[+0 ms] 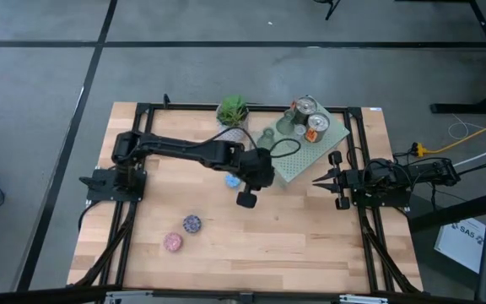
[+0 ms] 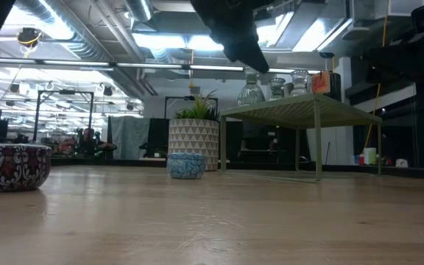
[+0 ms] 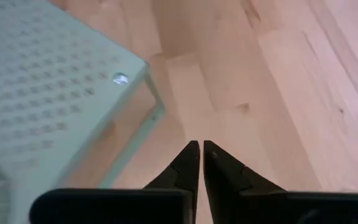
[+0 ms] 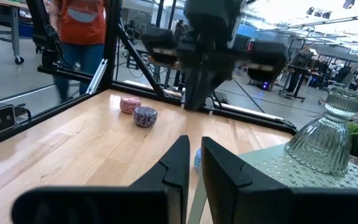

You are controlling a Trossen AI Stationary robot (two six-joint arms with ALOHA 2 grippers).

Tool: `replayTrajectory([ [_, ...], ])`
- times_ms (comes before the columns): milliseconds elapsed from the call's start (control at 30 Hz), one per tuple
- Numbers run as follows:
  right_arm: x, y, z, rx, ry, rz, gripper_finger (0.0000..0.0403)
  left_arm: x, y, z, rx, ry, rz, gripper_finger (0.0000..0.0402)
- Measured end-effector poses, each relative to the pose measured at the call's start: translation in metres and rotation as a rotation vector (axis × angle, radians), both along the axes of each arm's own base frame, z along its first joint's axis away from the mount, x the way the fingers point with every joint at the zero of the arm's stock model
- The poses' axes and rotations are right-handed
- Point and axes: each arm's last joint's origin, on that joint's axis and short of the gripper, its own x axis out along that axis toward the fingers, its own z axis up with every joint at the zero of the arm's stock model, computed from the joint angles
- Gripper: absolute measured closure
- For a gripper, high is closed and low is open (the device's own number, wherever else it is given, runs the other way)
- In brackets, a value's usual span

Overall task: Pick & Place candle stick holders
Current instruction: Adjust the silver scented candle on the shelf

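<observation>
Candle stick holders split: three glass ones (image 1: pixel 267 135) on pale green slab (image 1: pixel 310 152); blue (image 1: pixel 232 180), purple mosaic (image 1: pixel 192 224), pink (image 1: pixel 172 242) waited on table (image 1: pixel 310 245). Left gripper (image 1: pixel 254 181) clenched empty beside slab's near-left corner, likely between picks; right gripper (image 1: pixel 319 179) clenched, parked right.

A pale wood worktop (image 1: pixel 310 245) carries a blue holder (image 2: pixel 186 165), a purple mosaic holder (image 1: pixel 192 224) and a pink holder (image 1: pixel 172 242). The perforated slab (image 1: pixel 310 152) is pale green; on it stand three ribbed-glass holders (image 4: pixel 328 134) and two metal cans (image 1: pixel 310 116). The plant pot (image 2: pixel 193 143) bears a white triangle pattern.
</observation>
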Motion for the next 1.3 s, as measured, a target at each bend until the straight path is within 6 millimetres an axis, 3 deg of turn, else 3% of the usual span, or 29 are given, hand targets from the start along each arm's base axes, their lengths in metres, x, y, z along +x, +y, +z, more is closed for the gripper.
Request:
replayTrajectory([
  [267, 0.0, 0.0, 0.0, 0.0, 0.001, 0.001, 0.0359, -0.028, 0.002, -0.023, -0.03, -0.196, 0.038, 0.04],
  [467, 0.0, 0.0, 0.0, 0.0, 0.001, 0.002, 0.0359, -0.071, 0.002, -0.027, -0.076, -0.392, 0.067, 0.0394],
  [800, 0.0, 0.0, 0.0, 0.0, 0.0, 0.001, 0.0359, -0.152, 0.009, -0.064, -0.193, -0.793, 0.134, 0.0398],
  [1033, 0.0, 0.0, 0.0, 0.0, 0.001, 0.001, 0.0359, -0.186, 0.019, -0.087, -0.209, -0.828, 0.186, 0.0397],
  [1300, 0.0, 0.0, 0.0, 0.0, 0.001, 0.001, 0.0359, -0.212, 0.04, -0.103, -0.198, -0.87, 0.271, 0.0397],
])
